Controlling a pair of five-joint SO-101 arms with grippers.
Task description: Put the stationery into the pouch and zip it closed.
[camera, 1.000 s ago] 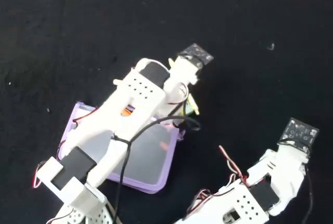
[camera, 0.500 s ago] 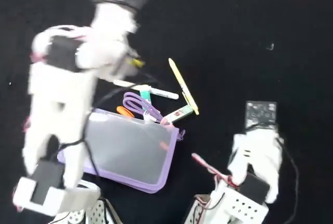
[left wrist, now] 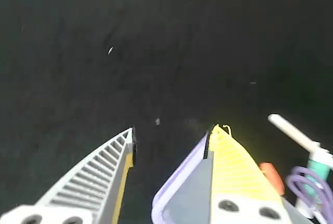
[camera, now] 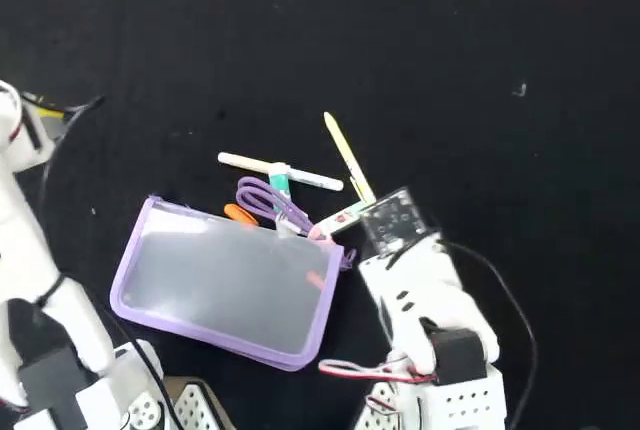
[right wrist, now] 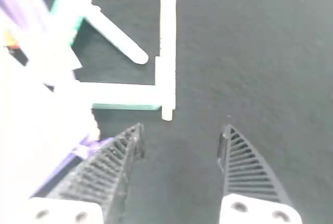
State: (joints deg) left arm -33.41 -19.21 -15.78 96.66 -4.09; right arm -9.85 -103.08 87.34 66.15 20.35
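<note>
Left gripper [left wrist: 171,135] has its jaws partly open with nothing between them. It hangs over bare black table [camera: 150,60] at the left edge, beyond the pouch's far left corner. In the high view the left arm [camera: 35,260] stands along that left edge, apart from the pouch [camera: 225,285], with open cloth between them.

The pouch lies flat and tilted, its long far edge facing the stationery; whether its zip is open cannot be told. Every piece is outside it. An orange piece [camera: 240,214] touches that far edge. Purple scissors [camera: 268,202] lie just beside it, their tips reaching the edge. A white pen [camera: 280,172] lies crosswise beyond the scissors, apart from the pouch. A green stick [camera: 335,220] rests near the pouch's right corner, and a yellow pen [camera: 348,158] slants away from it, its lower end meeting the stick.

Right gripper [right wrist: 182,130] is spread wide and holds nothing. It hangs just short of the green stick and the yellow pen's end, with the pouch close by one finger. The right arm [camera: 430,320] stands right of the pouch. Beyond it the table runs bare to the right and far edges.
</note>
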